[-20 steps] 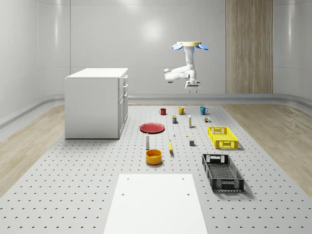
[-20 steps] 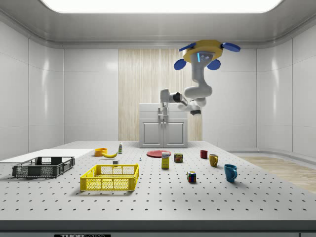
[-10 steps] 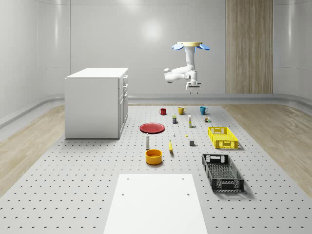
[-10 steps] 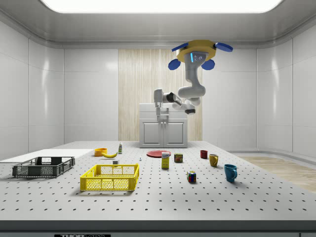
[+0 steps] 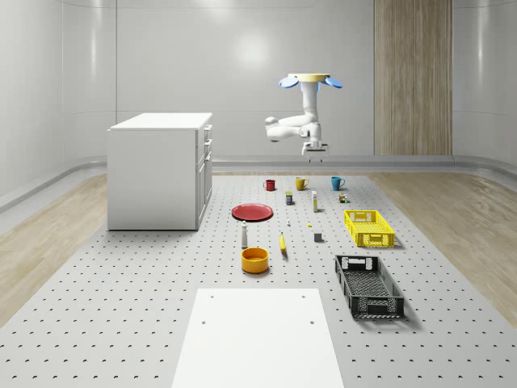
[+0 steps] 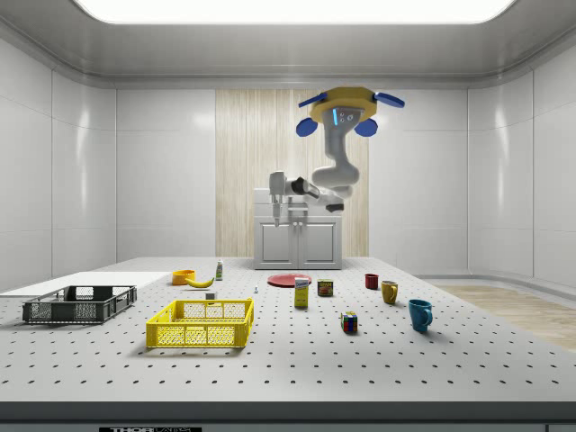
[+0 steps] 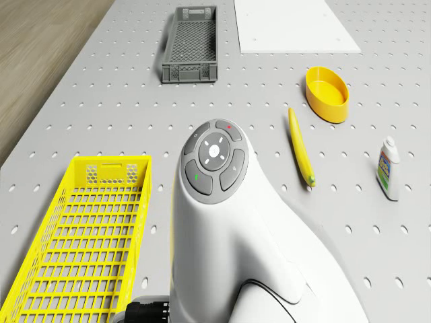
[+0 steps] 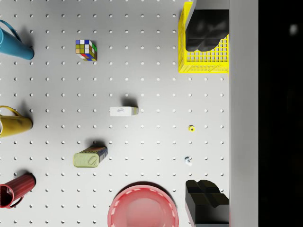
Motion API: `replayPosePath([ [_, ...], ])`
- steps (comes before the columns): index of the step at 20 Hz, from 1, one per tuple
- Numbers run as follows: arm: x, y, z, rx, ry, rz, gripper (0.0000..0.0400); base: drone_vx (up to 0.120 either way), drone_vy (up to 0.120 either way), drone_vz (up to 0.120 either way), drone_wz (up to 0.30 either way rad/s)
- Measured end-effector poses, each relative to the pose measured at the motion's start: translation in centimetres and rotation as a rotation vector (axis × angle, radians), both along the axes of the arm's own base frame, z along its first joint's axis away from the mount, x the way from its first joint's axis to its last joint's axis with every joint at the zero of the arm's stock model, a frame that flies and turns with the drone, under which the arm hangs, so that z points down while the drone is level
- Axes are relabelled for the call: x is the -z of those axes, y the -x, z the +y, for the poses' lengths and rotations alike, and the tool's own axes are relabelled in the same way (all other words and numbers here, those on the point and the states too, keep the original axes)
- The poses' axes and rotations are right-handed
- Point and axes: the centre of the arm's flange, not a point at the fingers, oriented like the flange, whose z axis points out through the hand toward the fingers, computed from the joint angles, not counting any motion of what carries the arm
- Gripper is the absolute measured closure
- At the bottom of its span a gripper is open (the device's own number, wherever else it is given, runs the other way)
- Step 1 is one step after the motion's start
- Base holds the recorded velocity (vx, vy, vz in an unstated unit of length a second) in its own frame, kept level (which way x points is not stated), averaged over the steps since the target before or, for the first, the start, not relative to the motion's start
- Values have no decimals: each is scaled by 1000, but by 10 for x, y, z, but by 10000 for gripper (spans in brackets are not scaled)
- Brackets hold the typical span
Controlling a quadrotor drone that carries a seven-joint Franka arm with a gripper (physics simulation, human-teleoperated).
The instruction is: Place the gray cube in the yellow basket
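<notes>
The gray cube (image 5: 318,237) is a small block on the table, just to the whole-scene view's left of the yellow basket (image 5: 370,242); the side view has it (image 6: 210,294) behind the basket (image 6: 198,335). The drone (image 5: 311,80) hovers high over the far part of the table, above the mugs. Its white arm bends down to the gripper (image 5: 314,153), which hangs far above the table (image 6: 274,214). In the wrist view the gripper (image 8: 204,116) is open with nothing between its dark fingers (image 8: 206,196); one finger covers part of the basket (image 8: 203,68).
A black crate (image 5: 369,303) lies nearer than the basket. A white cabinet (image 5: 160,170) stands at the whole-scene view's left. A red plate (image 5: 252,212), orange bowl (image 5: 254,259), banana (image 5: 283,242), bottle (image 5: 244,235), three mugs (image 5: 300,183) and a colour cube (image 6: 349,321) dot the table.
The drone with its arm has shifted toward the side view's left and slightly toward the whole-scene view's left. The gripper has stayed open and empty. The objects on the table have not moved.
</notes>
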Motion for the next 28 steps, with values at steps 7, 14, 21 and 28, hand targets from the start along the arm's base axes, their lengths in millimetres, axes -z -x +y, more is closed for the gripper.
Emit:
replayPosePath([
  [7, 0, 0, 0, 0, 0, 0, 0, 120, -46, -63, 0],
  [14, 0, 0, 0, 0, 0, 0, 0, 120, 0, -103, 0],
  [21, 0, 0, 0, 0, 0, 0, 0, 120, 0, -120, 0],
  [28, 0, 0, 0, 0, 0, 0, 0, 120, 0, -120, 0],
])
